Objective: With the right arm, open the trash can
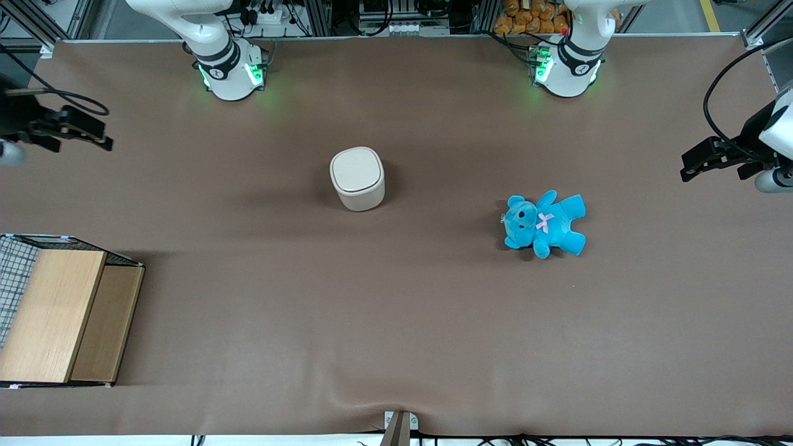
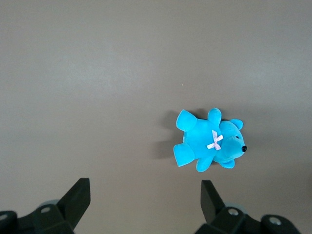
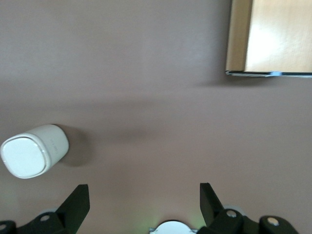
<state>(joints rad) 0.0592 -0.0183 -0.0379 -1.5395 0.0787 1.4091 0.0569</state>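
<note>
Taking the trash can [image 1: 357,178] as the landmark: the right arm's gripper [image 1: 77,131] hangs above the tabletop [image 1: 396,322] well off toward the working arm's end, its fingers [image 3: 75,204] spread wide and holding nothing. The wooden box [image 1: 59,316] sits nearer the front camera than the can, also at that end. The can stands upright at mid-tabletop, lid [image 1: 354,169] flat and closed. The blue teddy [image 1: 544,223] lies toward the parked arm's end. I judge the approach is the step in hand: bring the fingers across and down to the lid's edge away from the hinge, gently, since so light a tub may slide or tip.
</note>
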